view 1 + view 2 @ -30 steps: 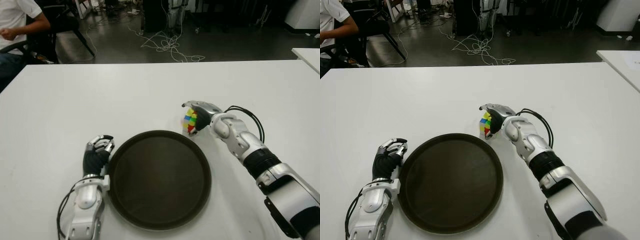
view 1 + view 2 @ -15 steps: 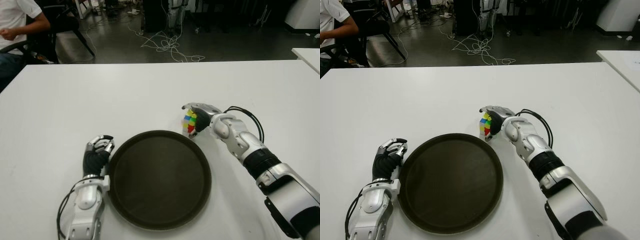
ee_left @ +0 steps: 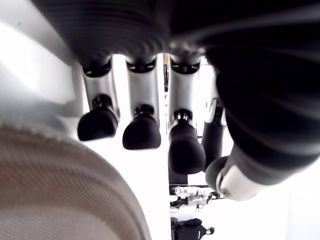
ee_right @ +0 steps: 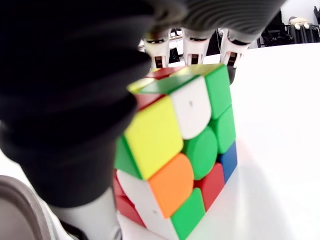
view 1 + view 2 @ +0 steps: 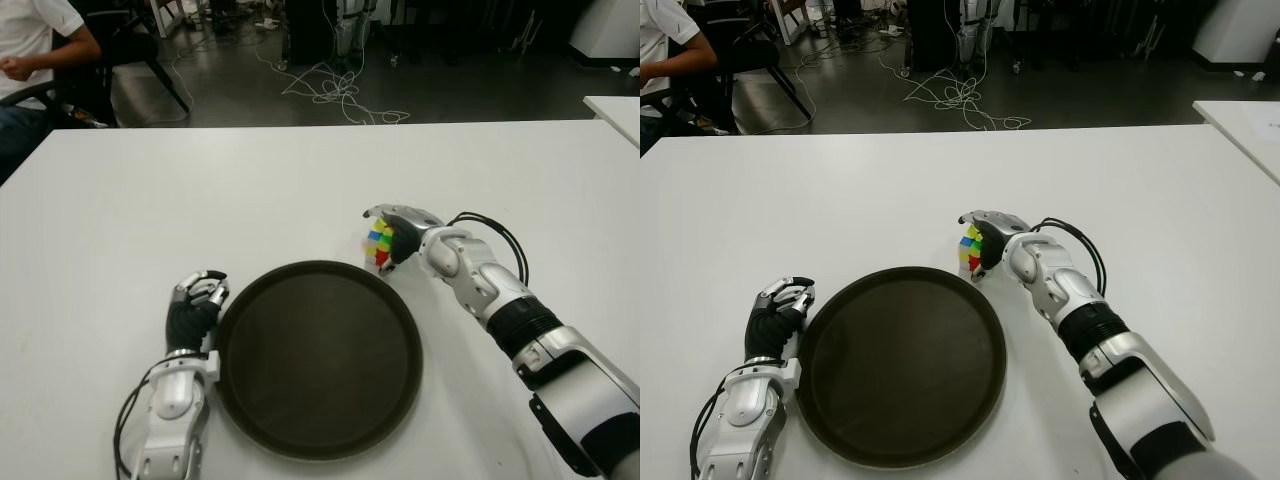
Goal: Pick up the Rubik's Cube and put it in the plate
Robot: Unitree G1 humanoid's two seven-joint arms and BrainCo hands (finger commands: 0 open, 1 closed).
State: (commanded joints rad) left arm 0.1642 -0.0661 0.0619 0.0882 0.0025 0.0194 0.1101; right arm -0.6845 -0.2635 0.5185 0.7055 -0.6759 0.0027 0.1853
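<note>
The right hand (image 5: pixel 398 228) is closed around the Rubik's Cube (image 5: pixel 379 245), just beyond the far right rim of the plate (image 5: pixel 318 357). In the eye views the fingers reach along the far side of the cube and the thumb comes in from the right, with the cube's coloured face turned toward the left. The right wrist view shows the grip from close by: the fingers reach down beyond the far side of the cube (image 4: pixel 180 145), and the dark bulk of the thumb and palm covers its near side. The cube sits tilted in that view, one corner low toward the white table (image 4: pixel 280 150); whether it touches the table or is just clear of it cannot be told. It is outside the plate, right beside the rim.

The left hand (image 5: pixel 194 303) shows at the near left, just beside the left rim of the plate. Its fingers (image 3: pixel 142 132) are curled inward and hold nothing, as the left wrist view shows.

The plate is dark, round and bare, on the table (image 5: pixel 200 190) between the two hands. At the far left, beyond the table, a person (image 5: pixel 30 40) sits in a chair.
</note>
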